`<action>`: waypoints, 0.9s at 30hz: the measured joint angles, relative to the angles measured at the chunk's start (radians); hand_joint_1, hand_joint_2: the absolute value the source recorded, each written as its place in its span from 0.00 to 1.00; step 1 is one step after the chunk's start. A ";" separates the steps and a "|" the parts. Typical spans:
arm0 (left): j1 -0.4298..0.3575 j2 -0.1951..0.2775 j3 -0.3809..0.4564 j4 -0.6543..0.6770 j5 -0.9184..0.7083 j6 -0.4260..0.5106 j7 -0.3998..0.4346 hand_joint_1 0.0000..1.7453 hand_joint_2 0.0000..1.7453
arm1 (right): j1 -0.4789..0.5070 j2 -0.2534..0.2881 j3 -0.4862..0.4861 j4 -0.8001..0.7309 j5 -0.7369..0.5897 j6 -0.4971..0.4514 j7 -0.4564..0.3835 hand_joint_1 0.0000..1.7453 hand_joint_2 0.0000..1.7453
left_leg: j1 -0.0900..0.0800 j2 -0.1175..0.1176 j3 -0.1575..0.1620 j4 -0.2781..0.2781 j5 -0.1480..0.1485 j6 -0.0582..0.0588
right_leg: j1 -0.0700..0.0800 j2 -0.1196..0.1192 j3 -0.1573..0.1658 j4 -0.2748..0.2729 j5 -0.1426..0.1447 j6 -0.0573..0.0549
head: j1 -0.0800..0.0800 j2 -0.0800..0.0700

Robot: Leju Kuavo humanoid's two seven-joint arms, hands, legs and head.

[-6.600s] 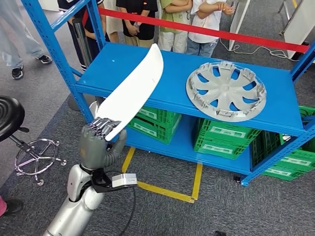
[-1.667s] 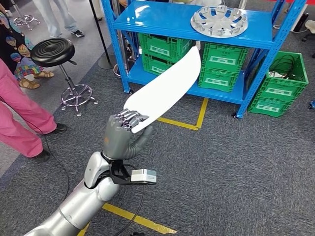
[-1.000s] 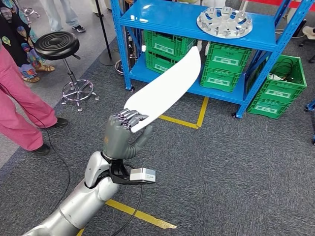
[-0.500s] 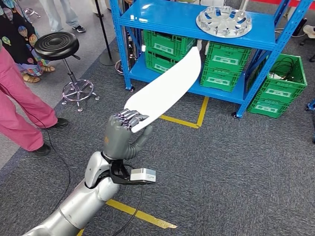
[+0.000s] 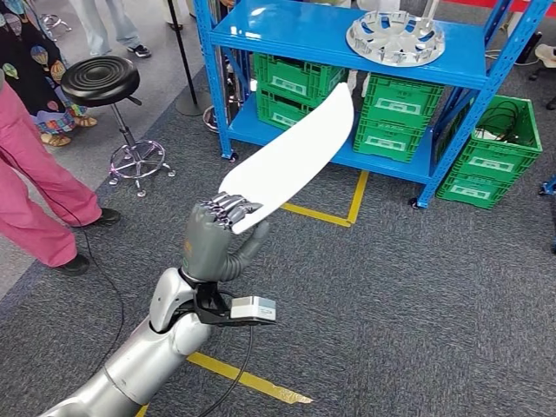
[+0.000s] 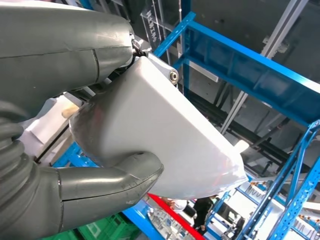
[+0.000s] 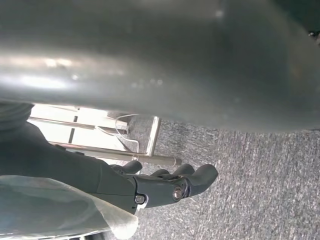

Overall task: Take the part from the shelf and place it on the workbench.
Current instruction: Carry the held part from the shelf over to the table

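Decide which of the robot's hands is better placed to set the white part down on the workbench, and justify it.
The left hand: its fingers already grip one end of the white part. The right hand holds nothing.

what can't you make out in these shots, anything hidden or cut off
- Workbench: none can be made out, so the drop spot is unknown.
- White part, left wrist view: the held end is covered by the left hand.
- Right hand, right wrist view: a blurred grey surface blocks much of the picture; the fingers look loosely extended, holding nothing.
- Green crate contents, head view: dark cables, too small to identify.
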 joint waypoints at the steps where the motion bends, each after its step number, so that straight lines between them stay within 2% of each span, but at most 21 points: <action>1: 0.000 0.000 0.000 0.000 -0.001 0.000 0.002 1.00 1.00 | 0.000 0.000 0.000 0.000 0.000 -0.001 0.000 0.00 0.00 | 0.000 0.000 0.000 0.000 0.000 0.000 | 0.000 0.000 0.000 0.000 0.000 0.000 | 0.000 0.000; 27: 0.014 0.005 0.000 0.000 -0.005 0.000 0.005 1.00 1.00 | 0.003 0.000 0.000 0.000 0.014 -0.023 0.001 0.00 0.00 | 0.000 0.000 -0.002 0.000 0.000 0.000 | 0.000 0.000 -0.002 0.000 0.000 0.000 | 0.000 0.000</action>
